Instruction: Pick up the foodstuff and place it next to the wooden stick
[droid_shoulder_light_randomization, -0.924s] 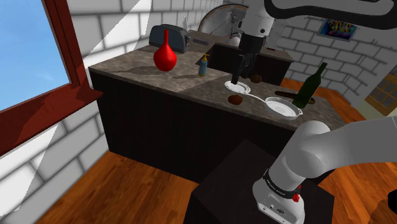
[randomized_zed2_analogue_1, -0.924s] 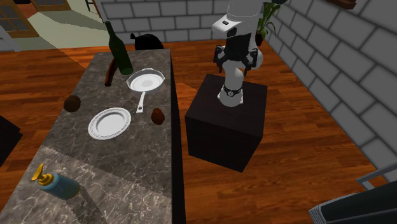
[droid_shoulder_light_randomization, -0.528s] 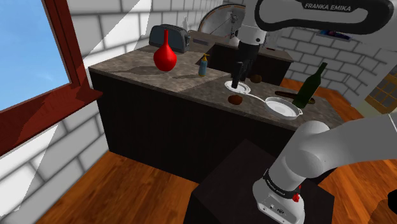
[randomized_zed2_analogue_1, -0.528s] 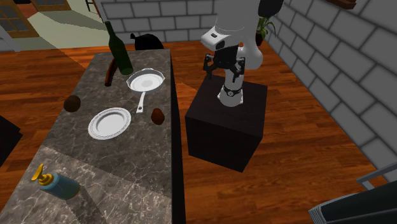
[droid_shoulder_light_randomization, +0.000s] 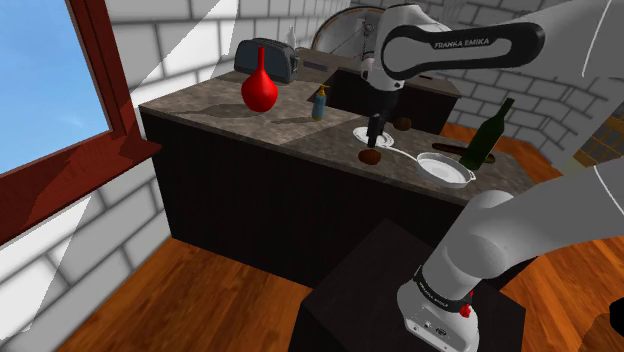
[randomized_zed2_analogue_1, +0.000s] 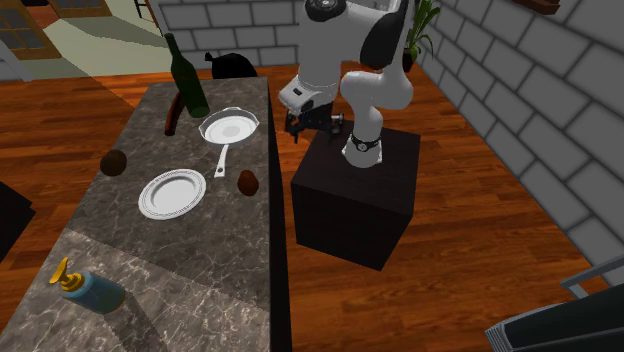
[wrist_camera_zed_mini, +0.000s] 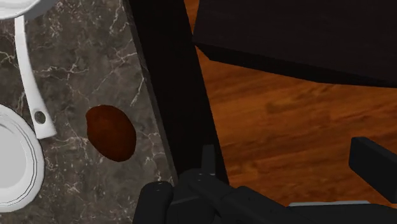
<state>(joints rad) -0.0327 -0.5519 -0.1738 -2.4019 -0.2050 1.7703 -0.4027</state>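
The gripper (randomized_zed2_analogue_1: 303, 128) hangs open past the counter (randomized_zed2_analogue_1: 150, 275) edge, so a skewed descent could knock the round brown food (wrist_camera_zed_mini: 110, 132) onto the floor (randomized_zed2_analogue_1: 480, 200).

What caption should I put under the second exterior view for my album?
Robot arm bends toward a brown food lump near the counter edge.

Arm has swung from over the stand (randomized_zed2_analogue_1: 352, 195) toward the counter's (randomized_zed2_analogue_1: 225, 265) long stand-side edge. Gripper (randomized_zed2_analogue_1: 313, 128) has come down lower, nearer the brown foodstuff (randomized_zed2_analogue_1: 247, 181).
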